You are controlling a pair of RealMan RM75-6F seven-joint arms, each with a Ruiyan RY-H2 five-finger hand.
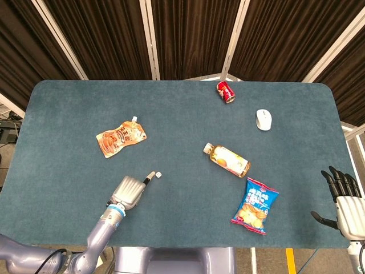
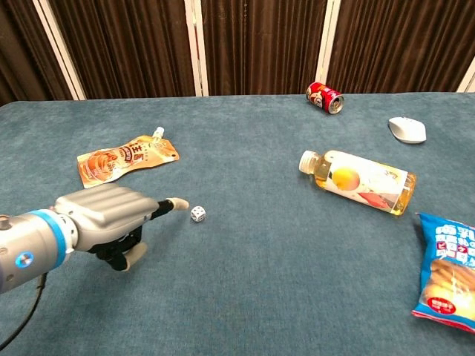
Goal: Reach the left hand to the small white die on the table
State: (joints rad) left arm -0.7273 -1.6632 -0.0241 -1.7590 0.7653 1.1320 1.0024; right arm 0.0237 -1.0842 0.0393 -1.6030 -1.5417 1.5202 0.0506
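The small white die lies on the blue table toward the front left. My left hand hovers low just to its left, most fingers curled under and holding nothing. One finger is stretched toward the die, and its tip stops a short gap away from it. My right hand hangs off the table's front right corner with its fingers spread and nothing in it; only the head view shows it.
An orange drink pouch lies behind the left hand. A bottle of yellow drink lies on its side at mid-right, with a blue crisp bag in front of it. A red can and a white mouse sit at the back right.
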